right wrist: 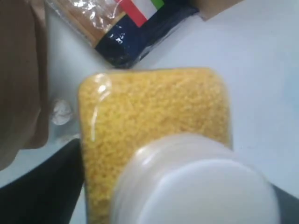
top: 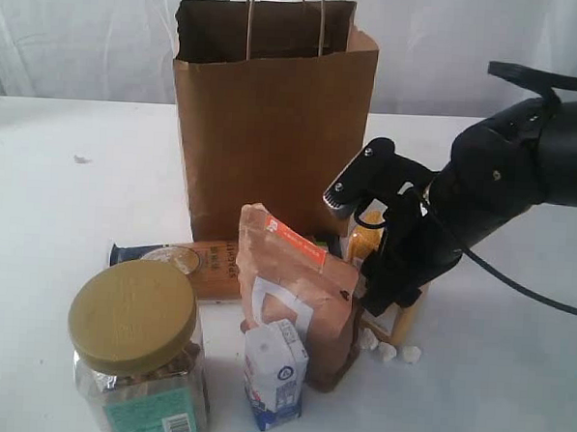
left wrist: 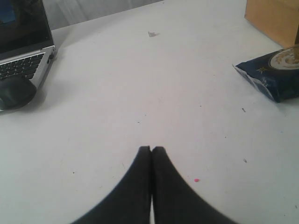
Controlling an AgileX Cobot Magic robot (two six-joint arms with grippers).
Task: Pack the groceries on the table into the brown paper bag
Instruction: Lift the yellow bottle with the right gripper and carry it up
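The brown paper bag (top: 274,128) stands upright and open at the back of the table (top: 57,194). In front of it are the clear jar (top: 136,363) with its olive-yellow lid, the white-blue carton (top: 275,375), the brown orange-labelled pouch (top: 299,284) and the flat spaghetti packet (top: 184,261). My right gripper (top: 394,280) reaches down behind the pouch with its fingers on either side of the yellow white-capped bottle (right wrist: 154,107), one black finger (right wrist: 42,191) against its side. My left gripper (left wrist: 152,149) is shut on nothing over bare table. The can is hidden.
A laptop (left wrist: 23,46) and a black mouse (left wrist: 14,91) sit at the table's edge in the left wrist view. The spaghetti packet's blue end (left wrist: 273,72) lies near a corner of the bag (left wrist: 275,18). Small white lumps (top: 397,353) lie by the bottle's base.
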